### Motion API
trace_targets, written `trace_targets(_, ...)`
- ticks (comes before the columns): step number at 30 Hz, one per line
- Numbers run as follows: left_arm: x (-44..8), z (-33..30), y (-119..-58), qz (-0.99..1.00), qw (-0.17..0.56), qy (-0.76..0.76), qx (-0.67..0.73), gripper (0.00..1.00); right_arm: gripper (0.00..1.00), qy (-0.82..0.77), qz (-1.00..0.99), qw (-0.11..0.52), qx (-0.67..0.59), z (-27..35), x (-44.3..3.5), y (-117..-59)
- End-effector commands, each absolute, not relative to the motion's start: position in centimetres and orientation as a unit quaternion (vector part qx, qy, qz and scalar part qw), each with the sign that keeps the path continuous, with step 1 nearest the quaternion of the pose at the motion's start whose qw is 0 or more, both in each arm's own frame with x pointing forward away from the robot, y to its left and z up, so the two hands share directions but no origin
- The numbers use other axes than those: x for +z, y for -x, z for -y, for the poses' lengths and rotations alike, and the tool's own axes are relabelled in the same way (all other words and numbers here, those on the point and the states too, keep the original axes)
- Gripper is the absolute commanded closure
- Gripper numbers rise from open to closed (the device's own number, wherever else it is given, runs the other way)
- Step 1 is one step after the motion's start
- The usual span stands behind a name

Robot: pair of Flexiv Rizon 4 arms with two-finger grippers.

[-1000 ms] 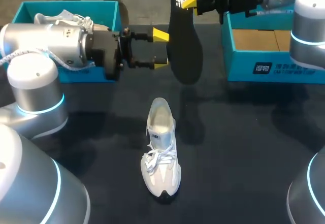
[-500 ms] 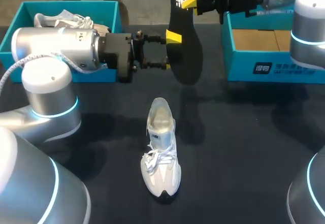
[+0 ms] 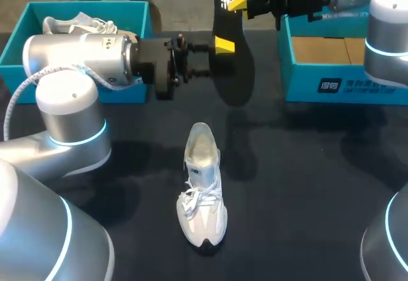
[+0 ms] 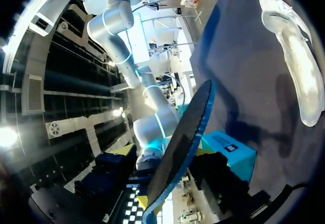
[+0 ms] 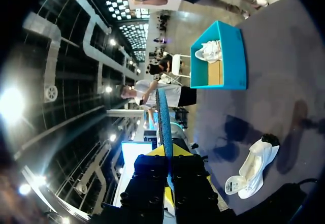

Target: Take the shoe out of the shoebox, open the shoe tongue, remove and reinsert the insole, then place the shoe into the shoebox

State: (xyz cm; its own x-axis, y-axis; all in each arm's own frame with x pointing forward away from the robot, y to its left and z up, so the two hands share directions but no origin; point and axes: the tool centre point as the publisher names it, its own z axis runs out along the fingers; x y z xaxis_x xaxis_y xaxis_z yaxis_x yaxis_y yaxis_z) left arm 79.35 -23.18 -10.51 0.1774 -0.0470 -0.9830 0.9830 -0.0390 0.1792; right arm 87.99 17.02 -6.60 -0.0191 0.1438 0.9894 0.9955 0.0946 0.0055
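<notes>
A black insole (image 3: 231,64) hangs upright above the table's far side, its heel end pinched in my right gripper (image 3: 237,4), which is shut on it. My left gripper (image 3: 220,59) comes in from the left at the insole's middle. One yellow fingertip (image 3: 224,44) shows in front of the insole, while the other finger passes behind it, still apart. In the left wrist view the insole (image 4: 185,137) runs edge-on between the fingers. The right wrist view shows the insole (image 5: 163,117) edge-on between the yellow tips of my right gripper (image 5: 166,155). The white shoe (image 3: 203,188) lies on the table below, toe toward me.
A teal shoebox (image 3: 29,14) at the far left holds a second white shoe (image 3: 80,23). Another teal shoebox (image 3: 331,83) stands open at the far right, showing its cardboard floor. The dark tabletop (image 3: 306,185) stretches around the shoe.
My left arm has moved right until its fingers straddle the insole, and the fingers have narrowed. The right arm, insole and shoe have stayed put.
</notes>
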Motion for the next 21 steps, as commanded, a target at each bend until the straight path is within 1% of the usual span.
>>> trace_targets(1,-10.33,23.23,-79.02,-0.431,0.544,-0.543,-0.473,0.52,1.0,0.508,0.561,0.482,-0.441,-17.14,-6.61,-88.02)
trace_targets(4,-10.21,23.23,-78.83,-0.43,0.544,-0.544,-0.474,0.57,1.0,0.508,0.561,0.482,-0.441,-17.14,-6.61,-88.02)
trace_targets(5,-10.25,23.24,-78.72,-0.43,0.543,-0.544,-0.475,0.61,1.0,0.508,0.561,0.482,-0.441,-17.14,-6.61,-88.02)
trace_targets(11,-10.59,23.38,-78.52,-0.432,0.539,-0.545,-0.475,0.62,1.0,0.508,0.561,0.482,-0.441,-17.14,-6.61,-88.02)
trace_targets(15,-10.67,23.45,-78.53,-0.435,0.539,-0.544,-0.474,0.69,1.0,0.508,0.561,0.482,-0.441,-17.14,-6.61,-88.02)
trace_targets(16,-10.71,23.5,-78.53,-0.435,0.539,-0.544,-0.473,1.0,1.0,0.508,0.561,0.482,-0.441,-17.14,-6.61,-88.02)
trace_targets(21,-10.8,23.65,-78.55,-0.436,0.54,-0.546,-0.47,1.0,1.0,0.508,0.561,0.482,-0.441,-17.14,-6.61,-88.02)
